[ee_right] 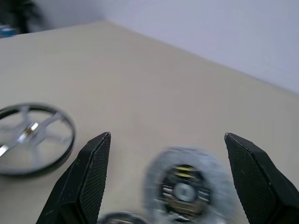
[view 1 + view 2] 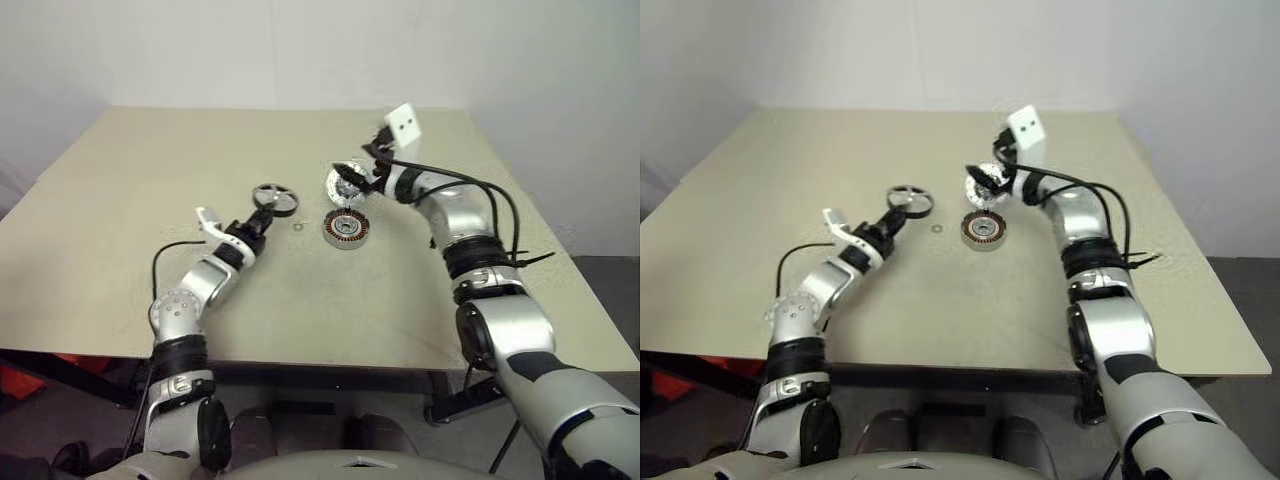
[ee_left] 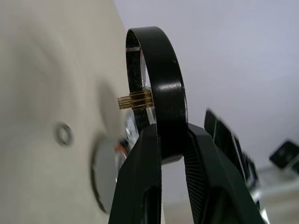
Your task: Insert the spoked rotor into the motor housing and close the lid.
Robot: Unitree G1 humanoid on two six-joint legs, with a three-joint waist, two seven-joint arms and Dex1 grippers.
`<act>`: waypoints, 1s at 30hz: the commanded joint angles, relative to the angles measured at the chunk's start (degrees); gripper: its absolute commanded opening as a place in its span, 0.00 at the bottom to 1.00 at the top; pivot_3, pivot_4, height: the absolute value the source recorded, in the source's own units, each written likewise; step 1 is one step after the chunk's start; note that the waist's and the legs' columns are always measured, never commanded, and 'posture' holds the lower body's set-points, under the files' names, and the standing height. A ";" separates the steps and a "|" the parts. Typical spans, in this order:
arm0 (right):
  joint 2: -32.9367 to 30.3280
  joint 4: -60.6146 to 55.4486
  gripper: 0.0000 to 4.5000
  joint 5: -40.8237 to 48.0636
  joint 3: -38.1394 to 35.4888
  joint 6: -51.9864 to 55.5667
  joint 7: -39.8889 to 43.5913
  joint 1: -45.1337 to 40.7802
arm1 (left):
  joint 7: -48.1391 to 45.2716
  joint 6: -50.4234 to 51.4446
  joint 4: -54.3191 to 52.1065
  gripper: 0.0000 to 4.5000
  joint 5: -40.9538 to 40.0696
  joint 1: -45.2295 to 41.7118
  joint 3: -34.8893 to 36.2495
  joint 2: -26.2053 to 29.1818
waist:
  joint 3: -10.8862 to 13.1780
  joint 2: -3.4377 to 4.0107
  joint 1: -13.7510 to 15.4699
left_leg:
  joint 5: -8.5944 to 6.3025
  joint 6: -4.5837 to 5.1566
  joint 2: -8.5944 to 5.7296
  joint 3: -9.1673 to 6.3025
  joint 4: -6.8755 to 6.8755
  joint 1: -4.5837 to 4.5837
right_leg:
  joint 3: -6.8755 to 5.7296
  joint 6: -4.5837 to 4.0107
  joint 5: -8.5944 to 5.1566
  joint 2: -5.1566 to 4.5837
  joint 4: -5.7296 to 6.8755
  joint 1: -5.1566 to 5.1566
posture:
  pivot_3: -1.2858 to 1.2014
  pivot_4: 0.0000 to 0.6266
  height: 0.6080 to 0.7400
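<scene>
The spoked rotor (image 2: 272,198), a thin dark-rimmed wheel with a brass hub, is pinched by its rim (image 3: 161,88) in my left gripper (image 2: 262,215), which is shut on it left of the motor housing. The motor housing (image 2: 347,229), a short grey drum with copper windings, stands at mid-table. The lid (image 2: 343,184), a white-silver disc, shows tilted just behind the housing, at the tips of my right gripper (image 2: 362,172). In the right wrist view the lid (image 1: 184,186) is blurred and sits between the wide-open fingers (image 1: 93,168), touching neither. Whether it rests on the table is unclear.
A tiny loose metal ring (image 2: 299,226) lies on the beige table (image 2: 150,180) between the rotor and the housing. The table's edges run along the back wall and the near side.
</scene>
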 commanded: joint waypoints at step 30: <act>-1.95 -5.11 0.98 0.64 -2.12 1.29 -3.61 5.06 | -14.83 11.68 19.61 0.08 9.45 -16.18 -4.32 -5.27 | 0.02 -0.02 0.24 | 0.09 0.27 -0.06 0.01 0.04 -0.04 | 0.01 -0.04 0.01 -0.08 0.02 0.02 | 0.52 0.00 1.00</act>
